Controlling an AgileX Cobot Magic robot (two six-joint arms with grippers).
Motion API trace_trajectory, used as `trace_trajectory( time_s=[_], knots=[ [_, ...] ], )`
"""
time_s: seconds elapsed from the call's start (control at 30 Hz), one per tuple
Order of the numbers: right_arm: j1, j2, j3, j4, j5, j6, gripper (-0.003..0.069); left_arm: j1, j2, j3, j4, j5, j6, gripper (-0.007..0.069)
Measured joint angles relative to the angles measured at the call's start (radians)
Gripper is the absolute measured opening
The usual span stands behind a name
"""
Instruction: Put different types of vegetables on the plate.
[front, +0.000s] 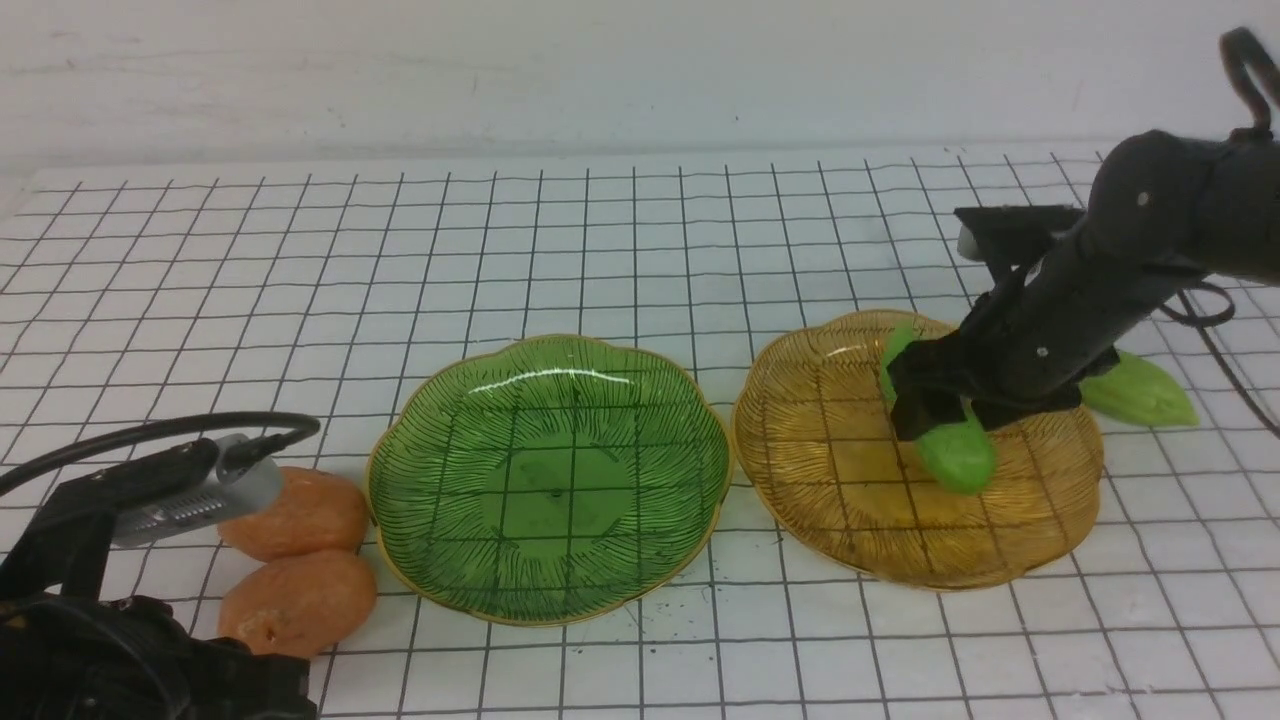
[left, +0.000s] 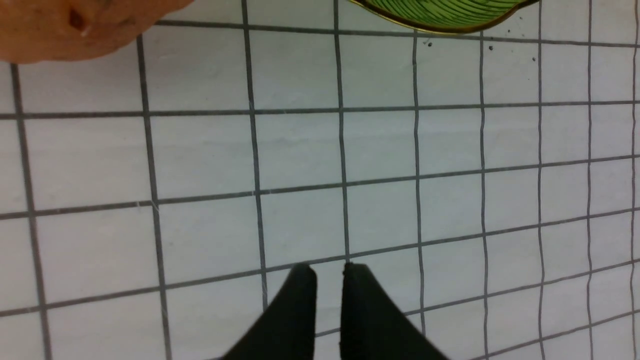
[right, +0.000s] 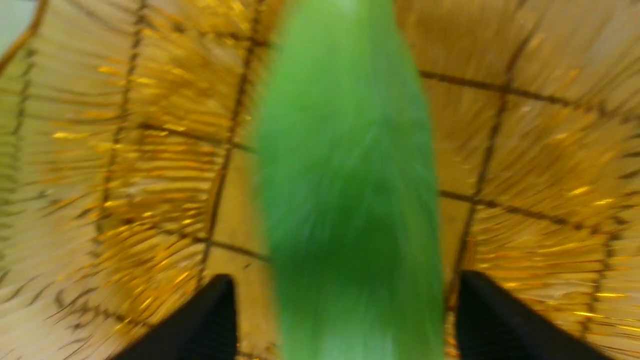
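Progress check, near to far.

- Left fingers: nearly together with only a narrow slit between them and nothing in it. They hang over bare gridded tabletop.
- Near potato and far potato: both on the tabletop, touching each other, just outside the green plate at its 8 to 9 o'clock. Neither is gripped.
- Green plate: nothing lies in it.
- Amber plate: just beside the green plate at its 3 o'clock. One gourd lies in it, running from the middle toward 1 o'clock.
- Right fingers: spread wide either side of that gourd, with plate showing in the gap on each side. I read this as let go, though the wrist view is blurred.
- Second gourd: on the tabletop just outside the amber rim at 2 o'clock, partly hidden by the arm.

Assessment: one type is plated and the potato type is not. Likely remaining: a potato onto a plate beside a gourd. How the second pair is meant to be placed cannot be told.
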Motion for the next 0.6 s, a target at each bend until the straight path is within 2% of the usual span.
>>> trace_trajectory(
  time_s=[0.07, 0.1, 0.13, 0.17, 0.23, 0.33, 0.4, 0.53, 0.6],
  knots=[
    [0.0, 0.0, -0.017, -0.065, -0.001, 0.03, 0.0637, 0.0, 0.0, 0.0, 0.0, 0.0, 0.0, 0.0078],
    [0.0, 0.0, -0.019, -0.071, 0.001, 0.033, 0.0643, 0.0, 0.0, 0.0, 0.0, 0.0, 0.0, 0.0079],
    [0.0, 0.0, -0.041, -0.146, 0.008, 0.063, 0.0675, 0.0, 0.0, 0.0, 0.0, 0.0, -0.001, 0.0083],
    [0.0, 0.0, -0.044, -0.146, 0.008, 0.063, 0.0676, 0.0, 0.0, 0.0, 0.0, 0.0, -0.001, 0.0084],
    [-0.001, 0.0, -0.081, -0.254, 0.021, 0.113, 0.0686, 0.0, 0.0, 0.0, 0.0, 0.0, -0.001, 0.0089],
    [-0.013, 0.0, -0.123, -0.406, 0.026, 0.18, 0.0676, 0.0, 0.0, 0.0, 0.0, 0.0, -0.001, 0.009],
    [-0.027, 0.001, -0.135, -0.464, 0.027, 0.209, 0.0666, 0.0, 0.0, 0.0, 0.0, 0.0, -0.001, 0.009],
    [-0.091, 0.028, -0.164, -0.555, 0.027, 0.252, 0.0617, 0.0, 0.0, 0.0, 0.0, 0.0, -0.001, 0.009],
    [-0.116, 0.055, -0.17, -0.559, 0.027, 0.254, 0.0594, 0.0, 0.0, 0.0, 0.0, 0.0, -0.001, 0.009]
  ],
)
